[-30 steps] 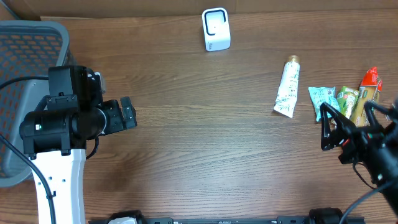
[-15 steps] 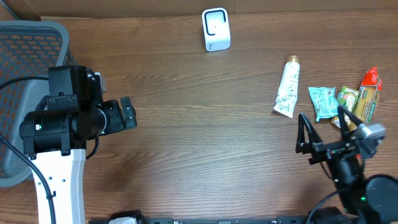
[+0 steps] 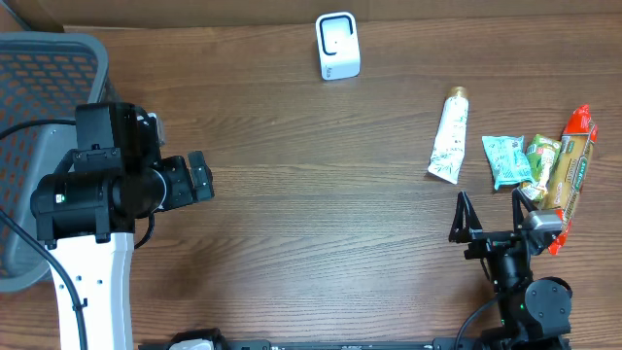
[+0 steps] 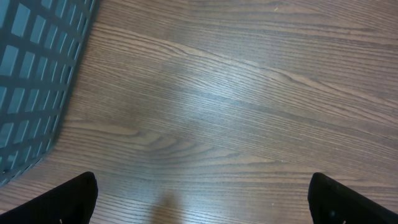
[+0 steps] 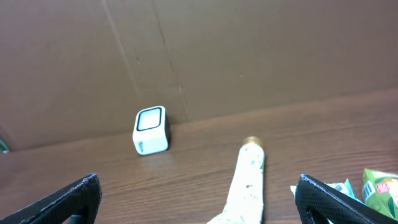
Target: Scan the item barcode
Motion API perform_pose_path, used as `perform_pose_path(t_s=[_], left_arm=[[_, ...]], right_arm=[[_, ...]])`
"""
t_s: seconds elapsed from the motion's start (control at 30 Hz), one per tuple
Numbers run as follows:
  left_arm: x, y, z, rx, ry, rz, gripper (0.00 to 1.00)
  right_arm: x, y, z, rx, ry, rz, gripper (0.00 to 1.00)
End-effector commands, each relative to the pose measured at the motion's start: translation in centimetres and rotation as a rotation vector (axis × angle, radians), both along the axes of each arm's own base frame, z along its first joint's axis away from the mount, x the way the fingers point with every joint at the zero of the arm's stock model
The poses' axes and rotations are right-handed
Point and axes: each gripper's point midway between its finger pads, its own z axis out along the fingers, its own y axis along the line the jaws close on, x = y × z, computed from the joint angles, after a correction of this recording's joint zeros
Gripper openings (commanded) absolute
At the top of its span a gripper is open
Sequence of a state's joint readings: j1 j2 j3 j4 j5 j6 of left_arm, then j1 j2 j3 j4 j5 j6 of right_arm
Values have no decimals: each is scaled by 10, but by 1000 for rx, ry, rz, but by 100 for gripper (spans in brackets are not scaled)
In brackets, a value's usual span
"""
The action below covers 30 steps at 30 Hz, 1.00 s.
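Note:
A white tube with green print (image 3: 450, 135) (image 5: 247, 180) lies at the right of the wooden table. To its right lie a teal packet (image 3: 503, 159), a green packet (image 3: 540, 156) (image 5: 380, 185) and a long red-and-yellow packet (image 3: 570, 173). The white barcode scanner (image 3: 337, 46) (image 5: 150, 129) stands at the back centre. My right gripper (image 3: 493, 216) (image 5: 205, 208) is open near the front edge, just short of the tube and pointing at it, holding nothing. My left gripper (image 3: 202, 177) (image 4: 208, 208) is open over bare wood at the left, empty.
A grey mesh basket (image 3: 39, 58) (image 4: 31, 74) stands at the far left, beside the left arm. A brown cardboard wall (image 5: 249, 50) runs along the table's back edge behind the scanner.
My right arm has come down a good way, now facing the tube and scanner. The left arm has not moved.

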State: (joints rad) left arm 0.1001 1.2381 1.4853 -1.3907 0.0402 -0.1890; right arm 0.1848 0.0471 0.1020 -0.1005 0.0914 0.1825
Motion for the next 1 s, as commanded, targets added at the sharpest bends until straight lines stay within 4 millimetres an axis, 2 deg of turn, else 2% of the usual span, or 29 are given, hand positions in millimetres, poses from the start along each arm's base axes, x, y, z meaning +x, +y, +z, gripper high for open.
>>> perform_pose_path(t_s=[0.0, 0.07, 0.1, 0.33, 0.97], left_arm=[[2, 0, 4, -10, -14, 17, 100], [2, 0, 4, -10, -14, 17, 100], [2, 0, 4, -9, -14, 17, 100], [2, 0, 4, -9, -14, 17, 99], [2, 0, 4, -9, -14, 17, 100]], right_arm=[[1, -3, -13, -4, 13, -19, 100], [3, -2, -32, -13, 60, -18, 100], [4, -2, -36, -20, 61, -15, 100], [3, -2, -27, -11, 11, -15, 100], [3, -2, -28, -12, 17, -15, 100]])
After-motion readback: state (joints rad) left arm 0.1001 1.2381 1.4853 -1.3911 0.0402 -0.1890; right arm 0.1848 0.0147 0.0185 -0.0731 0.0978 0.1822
